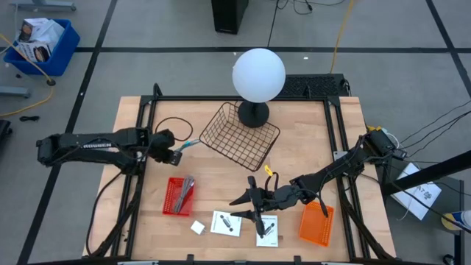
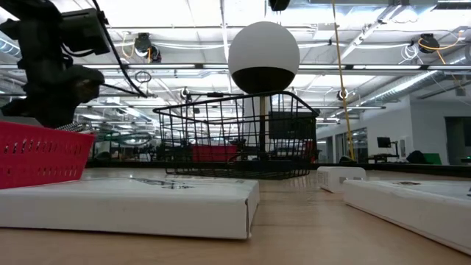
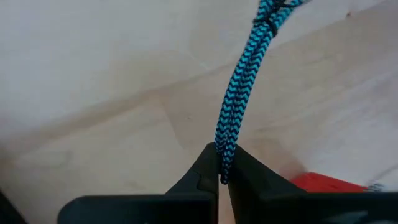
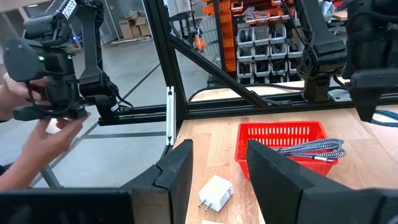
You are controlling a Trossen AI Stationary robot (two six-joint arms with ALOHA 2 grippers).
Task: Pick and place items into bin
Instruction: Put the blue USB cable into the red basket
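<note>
My left gripper (image 1: pixel 175 153) hovers left of the black wire basket (image 1: pixel 239 136), shut on a teal-and-black braided cord (image 1: pixel 189 145). My right gripper (image 1: pixel 248 209) is open above the table's near middle, over two flat white boxes with black marks (image 1: pixel 224 222) (image 1: pixel 266 230). A small white plug block (image 1: pixel 197 227) (image 4: pixel 214 193) lies flat on the wood beside them. The red tray (image 1: pixel 178 195) holds a grey-and-black braided cord (image 4: pixel 311 149). An orange bin (image 1: pixel 316 224) stands to the right. My left gripper (image 3: pixel 222 177) pinches the teal cord between its two fingers (image 3: pixel 199 171), at a doubled-up stretch (image 3: pixel 225 152) where two strands run side by side. The fingers come from above, pointing down at the table. The cord runs on past the fingertips toward the wire basket; its far end (image 3: pixel 273 12) leaves the picture.
A white globe lamp (image 1: pixel 257 73) stands on a dark base behind the wire basket. Black frame rails (image 1: pixel 143 140) run along the table's left and right sides. A person's hands (image 4: pixel 37 130) holding a control device show beyond the table. Bare wood lies between the red tray and the basket.
</note>
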